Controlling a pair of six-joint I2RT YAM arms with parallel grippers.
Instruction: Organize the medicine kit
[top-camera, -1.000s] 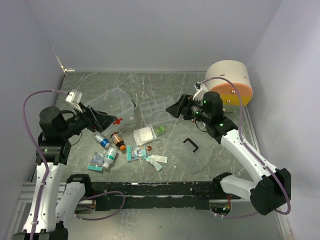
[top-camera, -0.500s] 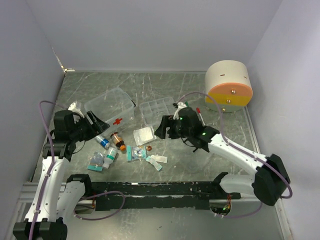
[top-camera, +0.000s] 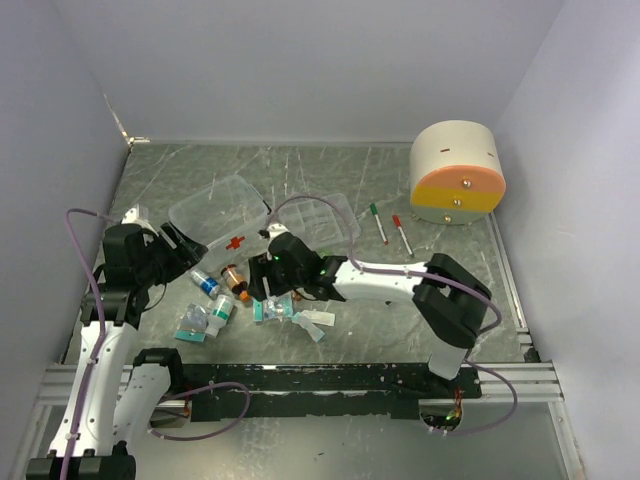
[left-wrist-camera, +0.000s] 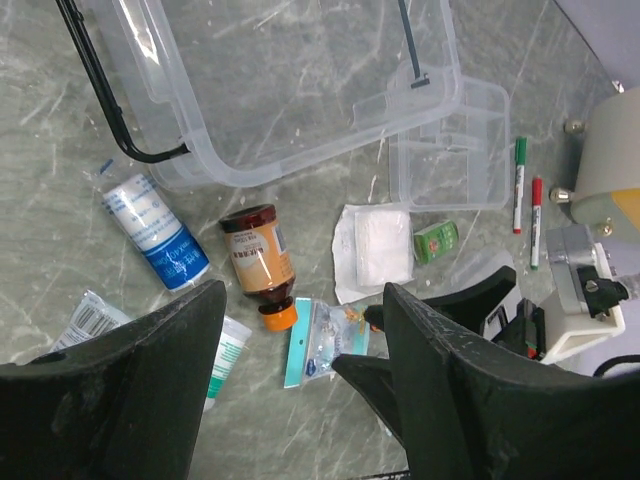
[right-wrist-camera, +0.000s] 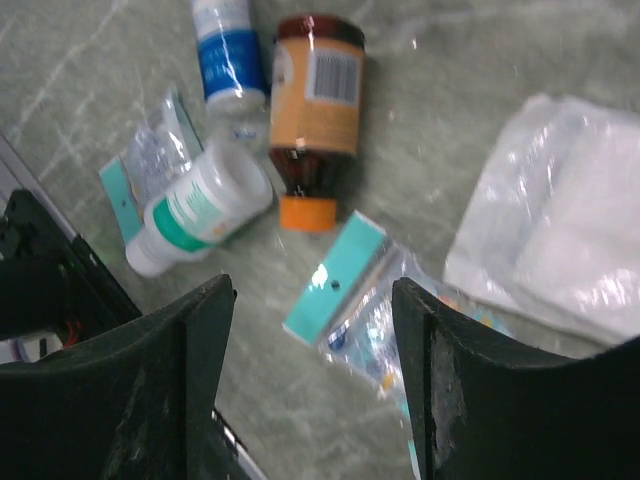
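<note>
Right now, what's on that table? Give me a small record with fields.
Kit: clear medicine kit, divided tray beside it
Loose: amber bottle, blue-labelled bottle, gauze packet, green box, two markers
Left gripper: open, above the bottles
Right gripper: open, over teal-carded packet
Far right corner: round drum

Worktop as I am viewing it remotely: the medicine kit (top-camera: 220, 208) is sitting left of centre on the worktop (top-camera: 330, 170), its tray insert (top-camera: 330, 215) lying just to its right. Bottles (top-camera: 235, 280) and packets (left-wrist-camera: 322, 345) are lying scattered before it, with two pens (top-camera: 378, 222) and the drum (top-camera: 457, 172) resting farther right.
</note>
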